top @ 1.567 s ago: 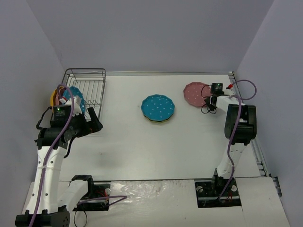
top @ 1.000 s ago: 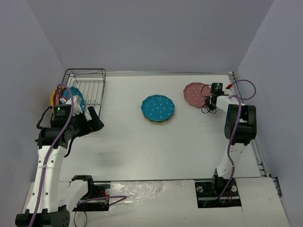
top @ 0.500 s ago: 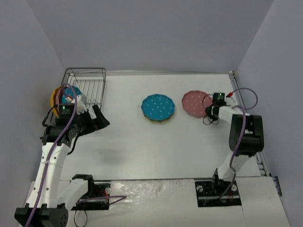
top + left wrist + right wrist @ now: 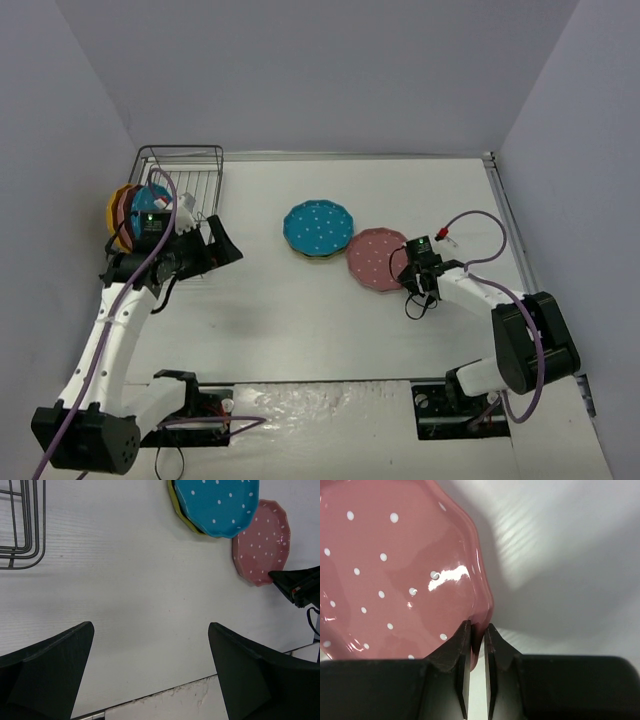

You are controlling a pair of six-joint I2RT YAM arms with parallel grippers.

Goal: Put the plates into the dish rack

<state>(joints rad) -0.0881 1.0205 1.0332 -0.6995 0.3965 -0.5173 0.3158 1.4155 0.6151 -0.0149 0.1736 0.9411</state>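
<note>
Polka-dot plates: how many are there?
7. Four stand on edge at the dark wire dish rack's left side: orange-yellow, pink, dark red-brown, teal. A teal plate lies on an olive-yellow one centrally. The right tool grips a pink one. More may be hidden.

Both arms are built from white tubular links joined by black motor housings, as seen on the left arm (image 4: pixel 105 335) and the right arm (image 4: pixel 468 290). A purple cable is run along the outside of each, the left cable (image 4: pixel 168 180) and the right cable (image 4: pixel 470 213) both looping free near the wrist. A red-tipped connector (image 4: pixel 440 238) is fitted at the right cable's end. A small green light (image 4: pixel 150 218) is shown on each black wrist module. The left gripper (image 4: pixel 150 627) is given broad, matt black wedge fingers (image 4: pixel 45 675). The right gripper (image 4: pixel 476 630) is tapered to thin black tips. Each arm is bolted to a black base plate (image 4: pixel 195 405).
</note>
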